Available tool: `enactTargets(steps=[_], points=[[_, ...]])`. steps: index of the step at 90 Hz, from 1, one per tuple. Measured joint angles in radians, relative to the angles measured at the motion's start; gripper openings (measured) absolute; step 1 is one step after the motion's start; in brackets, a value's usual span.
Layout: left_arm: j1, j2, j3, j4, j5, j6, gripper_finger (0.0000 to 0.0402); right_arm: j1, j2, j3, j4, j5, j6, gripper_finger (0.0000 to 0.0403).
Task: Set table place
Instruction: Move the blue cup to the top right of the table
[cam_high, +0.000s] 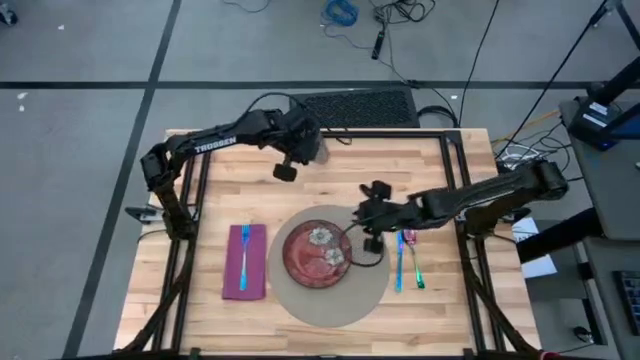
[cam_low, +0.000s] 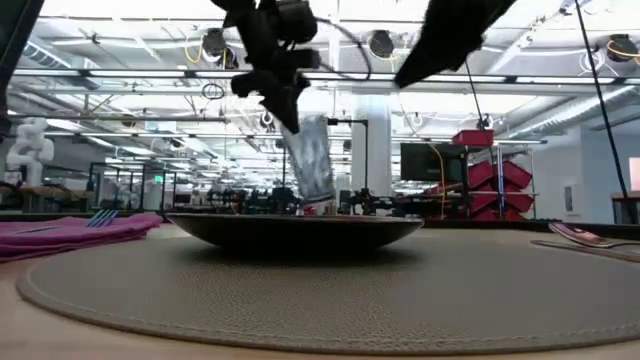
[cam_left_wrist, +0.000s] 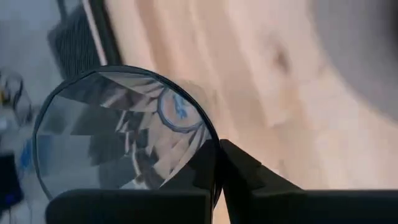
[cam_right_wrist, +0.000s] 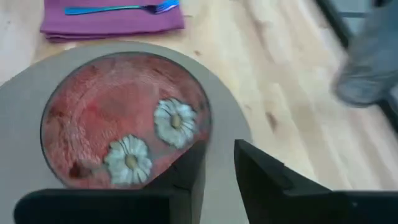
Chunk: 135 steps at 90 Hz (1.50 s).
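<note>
On the pale-wood table (cam_high: 230, 190) lies a round beige mat (cam_high: 335, 300) with a red plate painted with daisies (cam_high: 318, 252) on it. My left gripper (cam_high: 302, 145) is near the table's far edge, shut on a clear glass (cam_high: 318, 147), which shows tilted in the low view (cam_low: 312, 160). My right gripper (cam_right_wrist: 217, 171) hangs open just over the plate's right rim (cam_right_wrist: 202, 134) and the mat, with nothing between its fingers. My left gripper has the glass by its rim (cam_left_wrist: 214, 146), one finger inside the glass and one outside it. The fingers come from above. The glass hangs tilted below them; whether its base is clear of the table I cannot tell.
A purple napkin (cam_high: 245, 262) with a blue fork (cam_high: 243, 255) on it lies left of the mat. Two utensils (cam_high: 405, 262) lie right of the mat, close to my right gripper. Bare wood lies between the mat and the far edge.
</note>
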Motion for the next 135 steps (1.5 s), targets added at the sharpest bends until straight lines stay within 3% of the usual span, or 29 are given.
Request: enactTargets(steps=[28, 46, 86, 96, 135], points=[[-0.100, 0.006, 0.017, 0.006, 0.003, 0.033, 0.0000, 0.110, -0.194, 0.000, -0.290, 0.192, 0.211, 0.0073], [-0.143, 0.054, 0.042, 0.024, -0.005, 0.045, 0.0000, 0.188, -0.221, -0.035, -0.322, 0.269, 0.314, 0.0073], [-0.200, 0.389, 0.505, -0.231, 0.012, 0.069, 0.0000, 0.253, -0.222, -0.167, -0.273, 0.284, 0.451, 0.0073], [-0.201, 0.394, 0.520, -0.214, 0.060, 0.071, 0.0000, 0.270, -0.222, -0.179, -0.273, 0.285, 0.475, 0.0073], [-0.244, 0.401, 0.518, -0.231, 0.054, 0.078, 0.0000, 0.338, -0.221, -0.182, -0.289, 0.385, 0.513, 0.0073]])
